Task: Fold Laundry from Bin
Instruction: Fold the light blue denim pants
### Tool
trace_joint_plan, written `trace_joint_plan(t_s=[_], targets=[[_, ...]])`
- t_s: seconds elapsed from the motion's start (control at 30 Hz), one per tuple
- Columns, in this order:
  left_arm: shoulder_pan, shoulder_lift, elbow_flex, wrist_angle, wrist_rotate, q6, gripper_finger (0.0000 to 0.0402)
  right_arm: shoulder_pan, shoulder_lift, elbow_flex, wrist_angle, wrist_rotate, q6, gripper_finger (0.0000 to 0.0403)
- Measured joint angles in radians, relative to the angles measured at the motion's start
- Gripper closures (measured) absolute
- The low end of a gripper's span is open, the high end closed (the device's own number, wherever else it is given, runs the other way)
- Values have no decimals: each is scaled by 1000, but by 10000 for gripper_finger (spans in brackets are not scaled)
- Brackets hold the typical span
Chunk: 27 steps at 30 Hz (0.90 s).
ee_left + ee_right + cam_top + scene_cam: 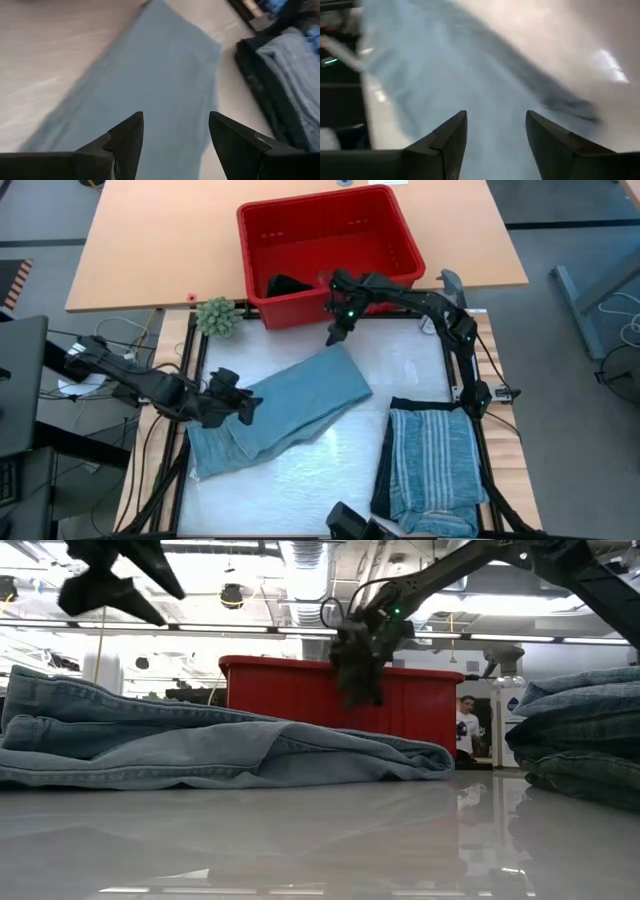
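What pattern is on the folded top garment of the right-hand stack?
Blue-grey with pale stripes, on the striped shirt; clearest in the high view.

Work surface is a glossy white sheet (330, 470) in a dark frame. Beyond it, butted against it, a light wooden tabletop (160, 240). Small green spiky plant (217, 316) at that tabletop's near edge, orange dot (190, 298) just beside it. Grey floor (560, 380) around. In the low view: open ceiling with ducting (310, 565) and strip lights, a person in a white top (465, 725) standing far back.
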Motion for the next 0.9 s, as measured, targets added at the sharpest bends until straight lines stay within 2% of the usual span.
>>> trace_joint_plan(t_s=[0.17,0.33,0.47,0.6,0.9], targets=[[12,8,-141,187,15,3,189,19,-1,-93,112,-175,3,216],[34,5,-289,343,46,-65,189,4,-10,-234,231,-181,19,240],[58,12,-381,446,99,-110,189,-25,7,-352,290,-187,95,251],[70,12,-424,461,140,-144,189,-34,-4,-406,308,-198,126,262],[112,12,-478,454,184,-156,189,13,-7,-445,384,71,207,314]])
